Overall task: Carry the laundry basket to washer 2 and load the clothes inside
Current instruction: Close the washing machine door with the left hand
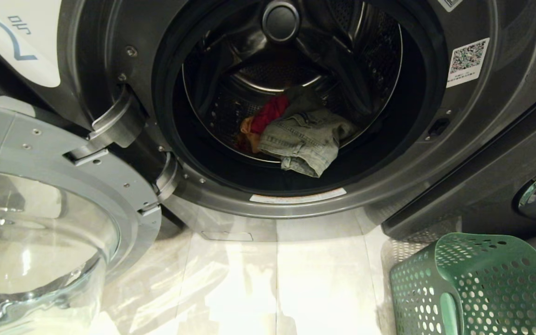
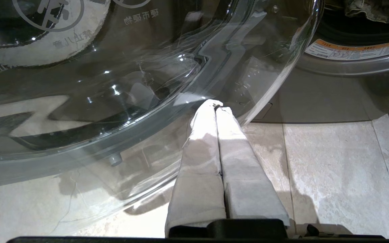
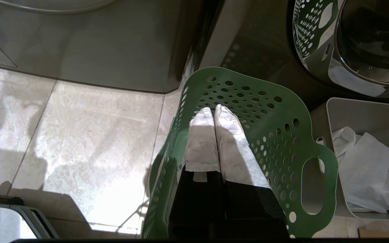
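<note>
washer 2 [image 1: 482, 153] stands with its glass door [image 1: 40, 242] swung wide to its left, the clothes [image 1: 296, 135] heaped low in its drum. the right wrist view shows a grey bin [image 3: 360, 114] beside the laundry basket [image 1: 477, 284], right of the washer. bare tile lies before it. left gripper [image 2: 216, 105] pressed together under the door's rim, empty; right gripper [image 3: 213, 110] likewise over the basket.

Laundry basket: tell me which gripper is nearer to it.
Right. The right gripper, shut and empty, hangs directly over the green laundry basket. The left gripper, also shut, sits by the washer's open glass door, with bare floor tiles between it and the basket.
</note>
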Controlling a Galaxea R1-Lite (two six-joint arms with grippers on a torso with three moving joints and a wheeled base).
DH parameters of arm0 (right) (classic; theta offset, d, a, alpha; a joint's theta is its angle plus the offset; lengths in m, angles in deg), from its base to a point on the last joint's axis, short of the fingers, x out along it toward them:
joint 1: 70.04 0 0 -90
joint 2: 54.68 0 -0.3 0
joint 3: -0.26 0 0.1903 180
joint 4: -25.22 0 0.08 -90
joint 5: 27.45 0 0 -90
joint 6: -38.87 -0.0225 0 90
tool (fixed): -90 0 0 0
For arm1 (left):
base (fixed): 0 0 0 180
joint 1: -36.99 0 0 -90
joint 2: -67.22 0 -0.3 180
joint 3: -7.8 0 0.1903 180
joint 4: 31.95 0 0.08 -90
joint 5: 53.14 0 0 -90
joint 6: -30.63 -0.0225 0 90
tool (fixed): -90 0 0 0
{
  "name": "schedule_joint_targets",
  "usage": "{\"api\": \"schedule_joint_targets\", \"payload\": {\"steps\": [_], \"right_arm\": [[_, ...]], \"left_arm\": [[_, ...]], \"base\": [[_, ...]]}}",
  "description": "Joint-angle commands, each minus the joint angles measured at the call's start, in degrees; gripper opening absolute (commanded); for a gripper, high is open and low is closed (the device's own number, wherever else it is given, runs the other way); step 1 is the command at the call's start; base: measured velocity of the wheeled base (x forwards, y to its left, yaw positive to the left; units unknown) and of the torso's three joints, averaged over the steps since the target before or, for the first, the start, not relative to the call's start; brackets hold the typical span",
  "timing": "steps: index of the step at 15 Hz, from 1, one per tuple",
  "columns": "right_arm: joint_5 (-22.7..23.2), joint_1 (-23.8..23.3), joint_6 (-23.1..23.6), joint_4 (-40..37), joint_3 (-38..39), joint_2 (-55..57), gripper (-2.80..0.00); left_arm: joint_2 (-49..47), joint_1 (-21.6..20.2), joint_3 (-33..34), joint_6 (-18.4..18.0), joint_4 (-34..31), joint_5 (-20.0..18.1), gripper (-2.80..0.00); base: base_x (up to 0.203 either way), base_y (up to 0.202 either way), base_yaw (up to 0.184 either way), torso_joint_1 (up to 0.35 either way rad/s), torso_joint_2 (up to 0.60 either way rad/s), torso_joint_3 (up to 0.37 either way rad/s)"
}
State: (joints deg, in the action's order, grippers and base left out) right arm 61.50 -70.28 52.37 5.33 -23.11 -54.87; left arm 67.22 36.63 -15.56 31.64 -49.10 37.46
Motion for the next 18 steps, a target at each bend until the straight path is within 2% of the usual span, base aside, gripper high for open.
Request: {"api": "schedule_joint_targets", "payload": {"steps": [1, 8, 18], "right_arm": [[0.0, 0.0, 0.1, 0.0, 0.0, 0.2, -2.8], [0.0, 0.0, 0.1, 0.0, 0.0, 0.2, -2.8], [0.0, 0.0, 0.1, 0.0, 0.0, 0.2, -2.8]], "left_arm": [[0.0, 0.0, 2.3, 0.1, 0.0, 0.0, -2.8], [0.0, -0.1, 2.3, 0.0, 0.0, 0.0, -2.8], [0.0, -0.1, 2.3, -0.1, 0.0, 0.0, -2.8]], "base": [[0.0, 0.0, 0.0, 0.0, 0.0, 0.0], [0.0, 0.0, 0.0, 0.001, 0.0, 0.02], [0.0, 0.0, 0.0, 0.002, 0.0, 0.197]]}}
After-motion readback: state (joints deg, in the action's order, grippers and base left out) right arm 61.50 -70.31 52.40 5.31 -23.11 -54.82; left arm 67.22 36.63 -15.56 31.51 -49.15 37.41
